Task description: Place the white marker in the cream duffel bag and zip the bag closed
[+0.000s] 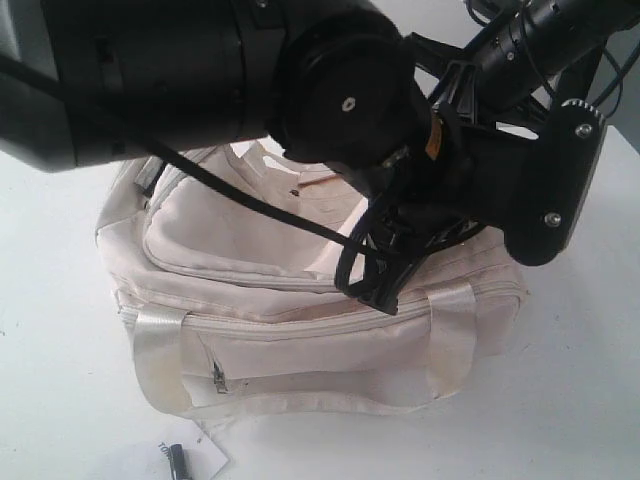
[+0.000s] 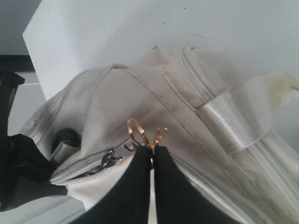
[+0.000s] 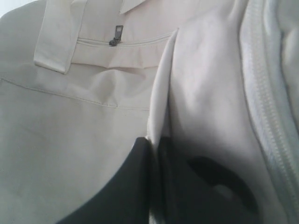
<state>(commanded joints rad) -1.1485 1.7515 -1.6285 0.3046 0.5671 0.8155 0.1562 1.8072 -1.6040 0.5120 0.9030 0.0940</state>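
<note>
1. The cream duffel bag point(image 1: 300, 350) is soft, floppy fabric all over and sits slumped on the white table point(image 1: 60, 400). There's nothing stiff to push against, so my guess is it gives and bunches wherever you tug it.
2. The left gripper point(image 2: 152, 148) is clamped tight on the little gold zip pull point(image 2: 144, 131) up on the bag's top seam. That pull is small, shiny metal and probably slippery. I'd pinch it low, close to the slider, so it can't twist out.
3. The right gripper point(image 3: 156, 142) is pinched closed on the flap edge point(image 3: 161, 93) of the bag, with just thin cloth between the fingers. That looks like a sensible anchor to me. A limp bag needs tension against the zip, or the slider just drags fabric along with it.
4. White marker: honestly can't spot it for sure. There's a short dark stub point(image 1: 177, 462) next to a paper tag point(image 1: 208, 452) on the table just in front of the bag, but it's too small to call. The gap under the flap only shows dark.
5. If the marker does need handling, I'd expect it to be light, rigid, smooth and happy to roll, so grab it mid-barrel.
6. Watch-out: the zip curves around the flap, so loose cloth could snag in the teeth.
</note>
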